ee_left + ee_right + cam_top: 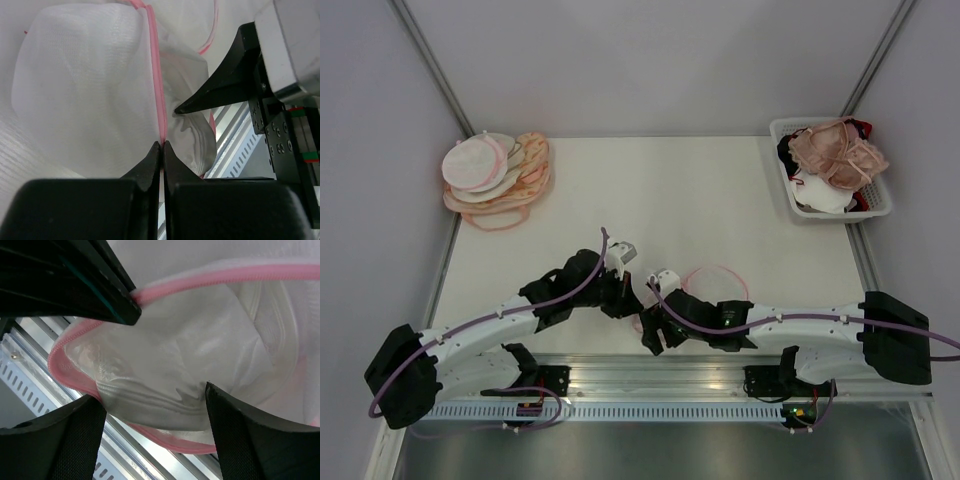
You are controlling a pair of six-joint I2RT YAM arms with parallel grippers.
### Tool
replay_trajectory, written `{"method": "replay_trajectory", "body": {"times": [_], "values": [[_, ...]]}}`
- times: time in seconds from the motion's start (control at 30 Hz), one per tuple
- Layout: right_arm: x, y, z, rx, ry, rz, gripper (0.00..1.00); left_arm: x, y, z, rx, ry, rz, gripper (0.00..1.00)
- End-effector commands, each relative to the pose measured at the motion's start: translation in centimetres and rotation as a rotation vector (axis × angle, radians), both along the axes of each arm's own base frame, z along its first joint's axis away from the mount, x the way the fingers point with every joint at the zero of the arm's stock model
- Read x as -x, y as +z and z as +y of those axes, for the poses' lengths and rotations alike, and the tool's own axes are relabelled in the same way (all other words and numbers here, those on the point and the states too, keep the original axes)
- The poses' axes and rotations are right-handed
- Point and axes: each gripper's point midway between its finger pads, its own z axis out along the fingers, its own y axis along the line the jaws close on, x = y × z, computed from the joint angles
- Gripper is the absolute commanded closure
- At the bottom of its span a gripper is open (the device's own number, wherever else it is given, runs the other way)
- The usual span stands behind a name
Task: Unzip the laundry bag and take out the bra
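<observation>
The laundry bag (718, 284), white mesh with a pink zip rim, lies at the table's near edge between the two arms. My left gripper (163, 144) is shut on the pink rim (159, 90) and also shows in the top view (623, 297). My right gripper (156, 407) is open, its fingers (240, 430) wide apart on either side of a fold of the bag (180, 355). Two stretches of pink rim stand apart there. Pale stitched fabric (165, 402) shows inside the mesh; I cannot tell if it is the bra.
A pile of pink- and orange-rimmed pouches (495, 178) sits at the back left. A white basket (880, 205) at the back right holds pink-beige, white and black garments. The metal rail (700, 365) runs right below the bag.
</observation>
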Motion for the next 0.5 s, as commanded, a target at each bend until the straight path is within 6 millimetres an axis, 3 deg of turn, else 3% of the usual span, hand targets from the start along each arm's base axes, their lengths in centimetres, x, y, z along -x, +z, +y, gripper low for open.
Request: {"method": "replay_trajectory", "body": {"times": [0.0, 0.1, 0.27, 0.47], "values": [[-1.7, 3.6, 2.6, -0.098, -0.021, -0.081, 0.17, 0.7, 1.0, -0.6, 0.061, -0.015, 0.005, 0.98], [-1.3, 4.8, 2.6, -0.121, 0.012, -0.09, 0.1, 0.8, 0.3, -0.2, 0.047, -0.007, 0.011, 0.98], [0.0, 6.5, 2.0, -0.18, 0.071, -0.079, 0.06, 1.0, -0.5, 0.1, 0.037, -0.001, 0.02, 0.98], [-1.3, 6.3, 0.4, -0.155, -0.029, -0.113, 0.09, 1.1, -0.8, 0.2, 0.034, 0.003, 0.029, 0.98]]}}
